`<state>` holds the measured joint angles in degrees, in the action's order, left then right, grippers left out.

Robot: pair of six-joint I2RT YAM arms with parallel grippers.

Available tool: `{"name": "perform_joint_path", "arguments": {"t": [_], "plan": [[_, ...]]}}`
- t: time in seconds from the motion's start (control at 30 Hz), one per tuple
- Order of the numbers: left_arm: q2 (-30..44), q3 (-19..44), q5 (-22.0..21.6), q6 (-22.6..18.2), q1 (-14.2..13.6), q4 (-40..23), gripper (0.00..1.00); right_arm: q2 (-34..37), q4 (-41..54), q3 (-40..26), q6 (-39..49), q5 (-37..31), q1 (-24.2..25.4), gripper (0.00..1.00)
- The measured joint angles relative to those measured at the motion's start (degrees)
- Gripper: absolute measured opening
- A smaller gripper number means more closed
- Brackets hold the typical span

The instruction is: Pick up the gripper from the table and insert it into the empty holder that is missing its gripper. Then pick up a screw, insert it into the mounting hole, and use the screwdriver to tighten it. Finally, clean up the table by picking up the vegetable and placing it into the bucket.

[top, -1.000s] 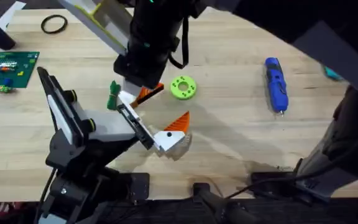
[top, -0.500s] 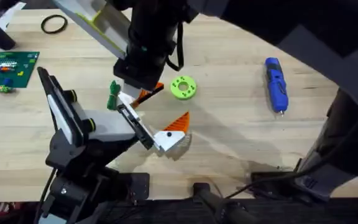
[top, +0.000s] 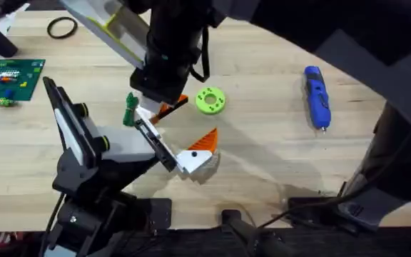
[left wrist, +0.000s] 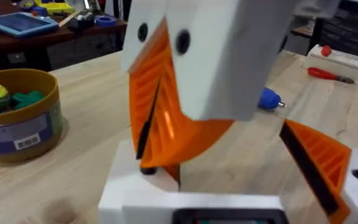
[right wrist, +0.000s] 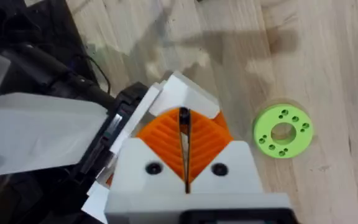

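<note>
My left arm ends in the holder (top: 164, 151), a white bar with one white-and-orange finger (top: 204, 143) at its outer end. The left gripper (top: 180, 132) stands open. My right gripper (top: 159, 107) reaches across from the far right. It is shut on the small black screw, at the white-and-orange piece already in the holder. The vegetable (top: 129, 108) lies just left of that spot. The screwdriver (top: 317, 96) lies at the right of the table. The bucket (left wrist: 18, 118) stands nearby holding yellow and green pieces. The screw shows at the tips of the right gripper's fingers.
A lime green disc with holes (top: 210, 101) lies just right of the right gripper. A green circuit board (top: 9, 78) and a black ring (top: 61, 27) sit at the far left. A red-handled tool (left wrist: 328, 73) lies far off.
The right arm has shifted slightly while its gripper stays at the bar. The left arm has not moved.
</note>
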<state>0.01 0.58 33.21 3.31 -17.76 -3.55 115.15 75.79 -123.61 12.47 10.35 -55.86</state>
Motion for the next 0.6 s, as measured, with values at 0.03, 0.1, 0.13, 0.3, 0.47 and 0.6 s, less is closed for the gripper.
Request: {"name": "perform_joint_path", "arguments": {"t": [0.03, 0.1, 0.13, 0.3, 0.47, 0.6], "plan": [[0.00, 0.00, 0.00, 0.00, 0.00, 0.00, 0.984, 0.00, 0.00, 0.00, 0.00, 0.00, 0.00, 0.003], [0.00, 0.00, 0.00, 0.00, 0.00, 0.02, 0.984, 0.00, 0.00, 0.00, 0.00, 0.00, 0.00, 0.003], [0.00, 0.00, 0.00, 0.00, 0.00, 0.00, 0.984, 0.00, 0.00, 0.00, 0.00, 0.00, 0.00, 0.002], [0.00, 0.00, 0.00, 0.00, 0.00, 0.00, 0.984, 0.00, 0.00, 0.00, 0.00, 0.00, 0.00, 0.002], [-0.02, 0.00, 0.00, 0.00, 0.00, 0.02, 0.984, 0.00, 0.00, 0.00, 0.00, 0.00, 0.00, 0.003], [0.00, 0.00, 0.00, 0.00, 0.00, 0.00, 0.984, 0.00, -0.02, 0.00, 0.09, 0.00, 0.00, 0.112]]}}
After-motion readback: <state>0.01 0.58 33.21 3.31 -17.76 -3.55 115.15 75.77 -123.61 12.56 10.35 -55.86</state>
